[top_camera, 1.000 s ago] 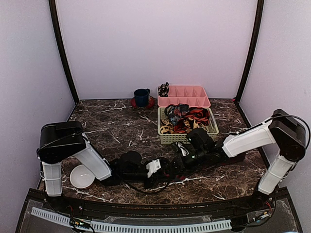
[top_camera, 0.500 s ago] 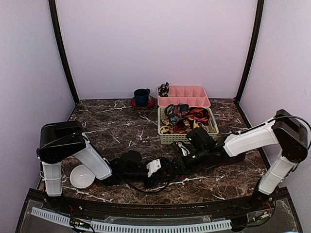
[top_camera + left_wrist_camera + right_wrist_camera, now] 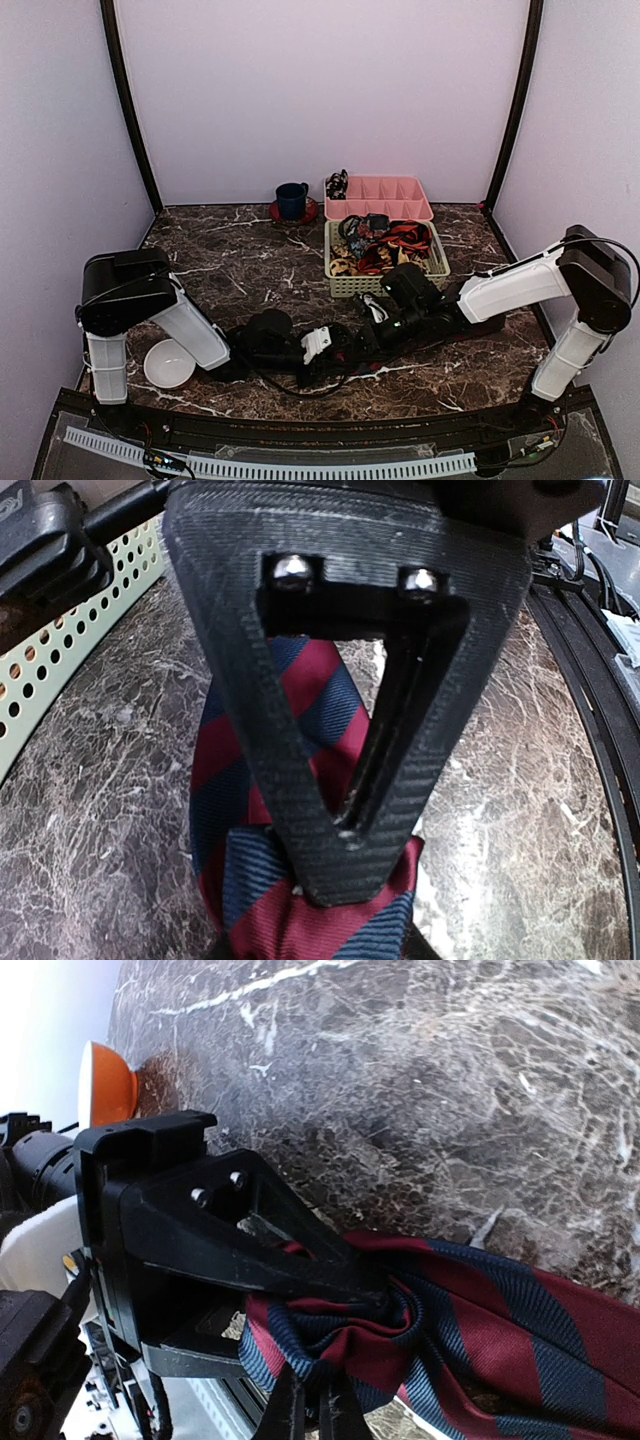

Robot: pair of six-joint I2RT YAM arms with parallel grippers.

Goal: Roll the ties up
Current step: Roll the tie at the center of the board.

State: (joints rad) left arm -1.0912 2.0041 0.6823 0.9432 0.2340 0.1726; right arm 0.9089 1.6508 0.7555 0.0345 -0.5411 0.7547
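Left jaws are clamping down on the striped tie: the left gripper is pinching right where the fabric is bunching up into a little coil. The right gripper is poking in at that same coil from the opposite side with its tips nearly together, but honestly I can't tell if it's actually biting fabric or just touching it. All of this is sitting on the marble table just in front of the green basket, on the side nearest the arm bases. The bit that matters imo: the loose tail is running out from the coil roughly along the basket's front wall, heading off toward the right arm's side and away from the left jaws. So I'm guessing the left is acting as the hub while the right, being nearer the tail, is handling the feeding.
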